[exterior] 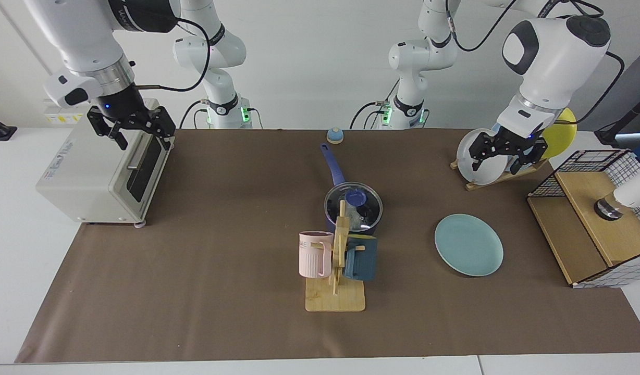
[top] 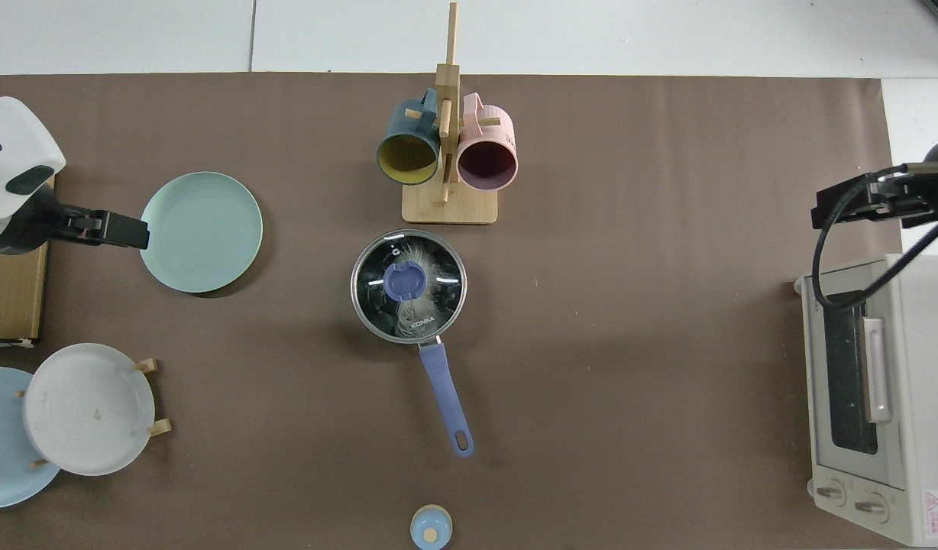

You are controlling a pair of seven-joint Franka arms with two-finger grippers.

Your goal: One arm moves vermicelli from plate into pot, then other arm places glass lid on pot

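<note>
Pot [top: 408,286]: mid-tabletop, upright; its long blue handle [top: 445,398] runs straight out toward the robots' edge, tilted slightly toward the toaster end in the top view.
Lid [top: 379,269]: seated flat on the pot's rim, blue knob [top: 405,281] at centre, facing up.
Vermicelli [top: 422,302]: whitish strands inside the pot, seen through the glass.
Plate [top: 202,231]: flat on the tabletop, bare, well apart from the pot toward the rack end.
Right gripper [exterior: 134,133]: raised over the top front edge of the toaster [exterior: 98,161] at the tabletop's end; jaws spread wide, holding nothing.
Left gripper [exterior: 500,154]: hangs in front of the grey plate [exterior: 481,151] on the dish rack near the far corner; jaws parted, nothing between them.
Mug stand [exterior: 336,271]: near the camera-side edge, just in front of the pot, with a pink mug [exterior: 315,253] and a dark blue mug [exterior: 360,258] hung on either side.
Bell [exterior: 334,135]: small blue dome at the robots' edge, beyond the handle's tip.
Wire basket [exterior: 599,219]: at the end past the plate.
</note>
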